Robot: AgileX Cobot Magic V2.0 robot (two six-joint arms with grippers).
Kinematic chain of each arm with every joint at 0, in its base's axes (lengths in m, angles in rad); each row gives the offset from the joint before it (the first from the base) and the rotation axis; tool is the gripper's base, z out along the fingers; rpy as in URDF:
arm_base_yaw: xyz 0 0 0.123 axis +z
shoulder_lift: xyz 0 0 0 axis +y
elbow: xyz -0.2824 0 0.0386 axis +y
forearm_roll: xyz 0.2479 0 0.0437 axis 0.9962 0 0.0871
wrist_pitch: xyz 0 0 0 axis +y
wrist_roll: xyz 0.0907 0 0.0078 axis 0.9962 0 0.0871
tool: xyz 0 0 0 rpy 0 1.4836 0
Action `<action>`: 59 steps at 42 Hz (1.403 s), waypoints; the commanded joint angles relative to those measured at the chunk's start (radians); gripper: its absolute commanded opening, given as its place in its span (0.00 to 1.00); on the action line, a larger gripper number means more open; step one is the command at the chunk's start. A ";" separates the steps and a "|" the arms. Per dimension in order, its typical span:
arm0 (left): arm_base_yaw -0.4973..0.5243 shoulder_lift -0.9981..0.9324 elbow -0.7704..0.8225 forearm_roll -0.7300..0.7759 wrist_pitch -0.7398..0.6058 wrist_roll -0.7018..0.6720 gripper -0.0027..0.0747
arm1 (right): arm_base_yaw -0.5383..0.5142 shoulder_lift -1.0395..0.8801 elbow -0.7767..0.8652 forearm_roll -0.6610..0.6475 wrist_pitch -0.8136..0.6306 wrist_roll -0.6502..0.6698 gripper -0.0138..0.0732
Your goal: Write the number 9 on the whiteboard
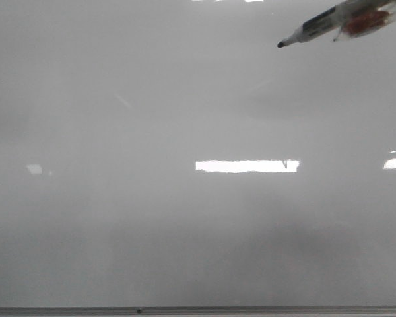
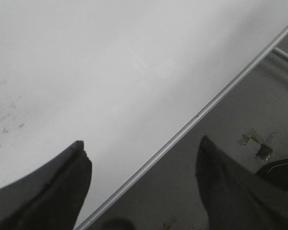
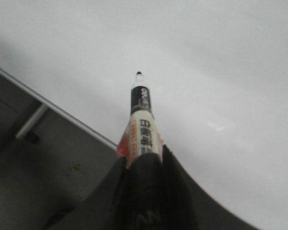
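Note:
The whiteboard (image 1: 185, 231) is a glossy pale grey board that fills the front view, with a thin metal edge strip (image 1: 198, 310) along the near side. No number 9 stroke shows on it in any view. My right gripper (image 3: 141, 155) is shut on a white marker (image 3: 140, 115) with a black tip. In the front view the marker (image 1: 313, 28) enters from the top right, its tip pointing left over the board's far part. My left gripper (image 2: 141, 140) is open and empty, straddling the board's edge strip (image 2: 197, 115).
Bright rectangular light reflections (image 1: 247, 166) lie on the board. Faint old smudges (image 2: 2, 120) mark it near the left gripper. Beyond the edge is the dark grey floor, lower down, with a stained patch (image 2: 259, 143). A metal rod (image 3: 31, 122) lies beside the board's edge.

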 commanded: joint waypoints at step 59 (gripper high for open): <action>0.055 -0.009 -0.004 -0.031 -0.099 -0.021 0.53 | -0.003 0.600 -0.330 0.183 -0.233 -0.255 0.08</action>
